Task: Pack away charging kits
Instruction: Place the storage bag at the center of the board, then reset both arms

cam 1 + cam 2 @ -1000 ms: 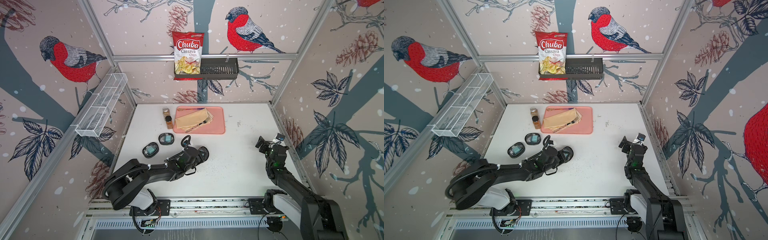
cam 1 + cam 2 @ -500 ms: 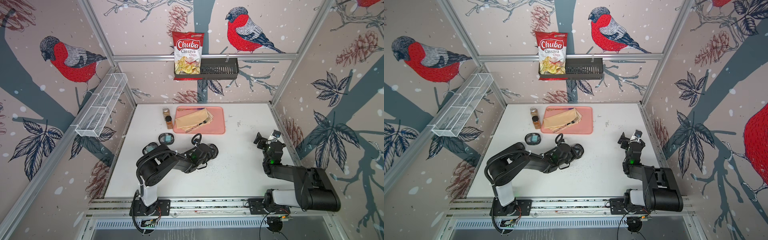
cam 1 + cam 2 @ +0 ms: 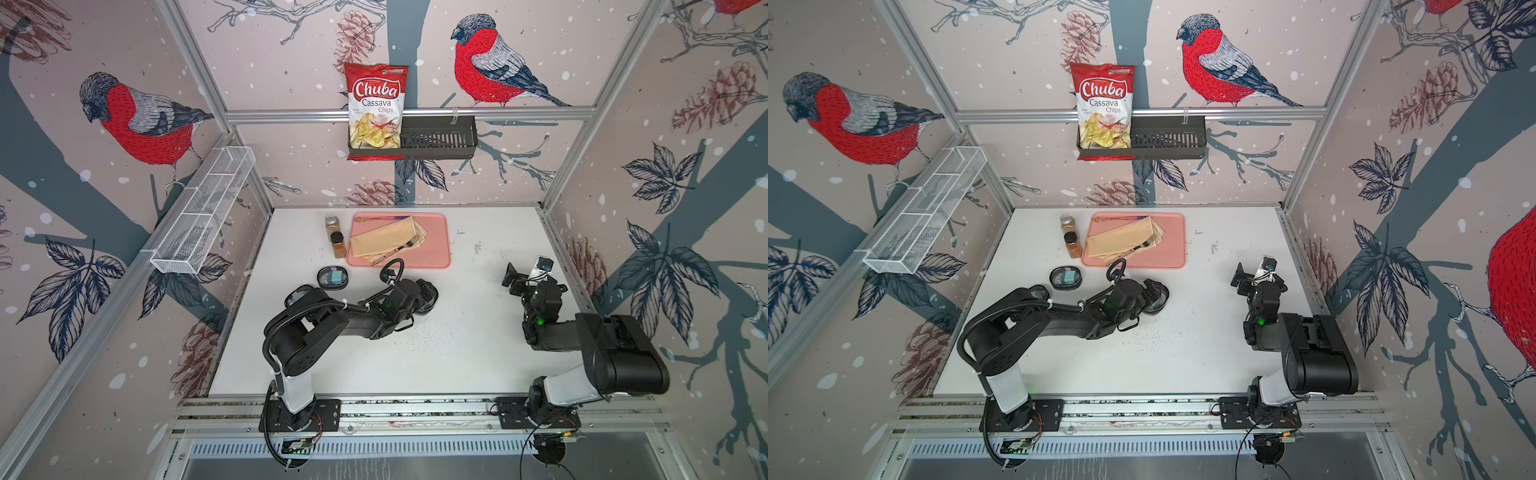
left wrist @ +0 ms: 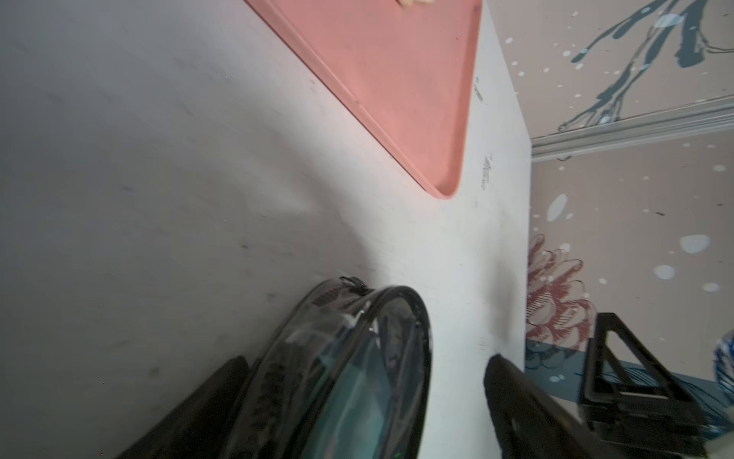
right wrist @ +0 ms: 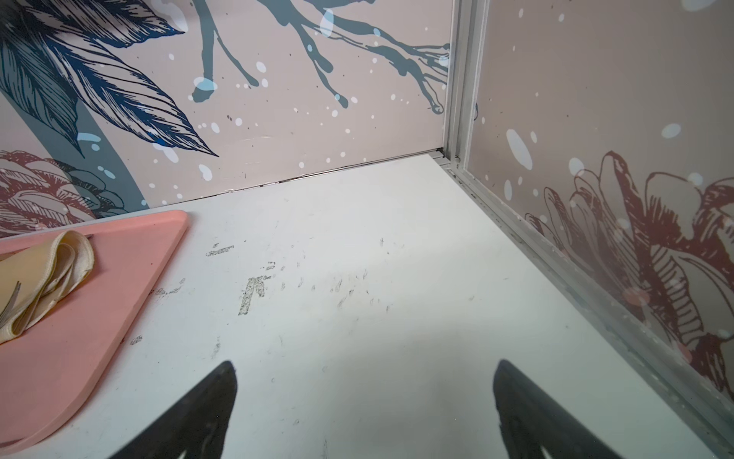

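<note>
Three black oval cases are on the white table (image 3: 478,353). Case one (image 3: 332,277) lies flat near the front left corner of the pink tray (image 3: 438,253), and teal shows through its clear lid. Case two (image 3: 298,292) sits near it on the robot's side, largely hidden behind the left arm's elbow, so its contents cannot be told. Case three (image 4: 345,369) lies between the fingers of the left gripper (image 3: 428,292), near the middle of the table and just in front of the tray, with teal showing through its lid.

The left gripper's jaws are spread wide. In the left wrist view case three rests against one finger, with a gap of bare table to the other finger (image 4: 516,405), so it is not clamped. The right gripper (image 5: 363,397) hovers over bare table toward the right wall, jaws spread and holding nothing.

Two brown spice jars (image 3: 337,243) stand just beside the tray's left edge. A folded beige cloth (image 3: 386,241) and a fork (image 3: 401,248) lie on the tray.
</note>
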Robot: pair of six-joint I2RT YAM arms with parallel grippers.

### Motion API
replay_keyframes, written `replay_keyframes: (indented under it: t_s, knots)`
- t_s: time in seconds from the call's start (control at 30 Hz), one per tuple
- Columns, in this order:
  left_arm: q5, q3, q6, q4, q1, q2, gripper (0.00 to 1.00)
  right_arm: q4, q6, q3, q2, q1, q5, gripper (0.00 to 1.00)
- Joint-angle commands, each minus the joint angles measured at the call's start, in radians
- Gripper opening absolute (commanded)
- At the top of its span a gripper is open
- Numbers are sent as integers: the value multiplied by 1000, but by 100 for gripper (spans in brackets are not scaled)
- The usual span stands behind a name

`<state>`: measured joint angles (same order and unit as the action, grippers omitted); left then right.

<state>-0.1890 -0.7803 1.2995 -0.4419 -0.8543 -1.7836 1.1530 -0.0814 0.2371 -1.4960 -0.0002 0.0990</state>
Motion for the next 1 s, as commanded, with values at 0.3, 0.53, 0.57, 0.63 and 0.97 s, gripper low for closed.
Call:
replay_keyframes:
  t_s: [0.3,0.53,0.57,0.63,0.97]
  knots:
    - [-521,92,-271,477,107,497,96,42,12,-4,-1,6,3,99]
    - [-1120,312,-640,178,153,760,96,40,12,-2,-1,8,6,99]
    - [-1157,372,-761,57,177,782,96,40,12,-2,-3,7,4,99]
    - [-892,450,-1019,-90,315,844,96,40,12,-2,-1,7,5,99]
    - [-602,683,-1175,-455,607,783,96,41,14,-2,-3,11,11,100]
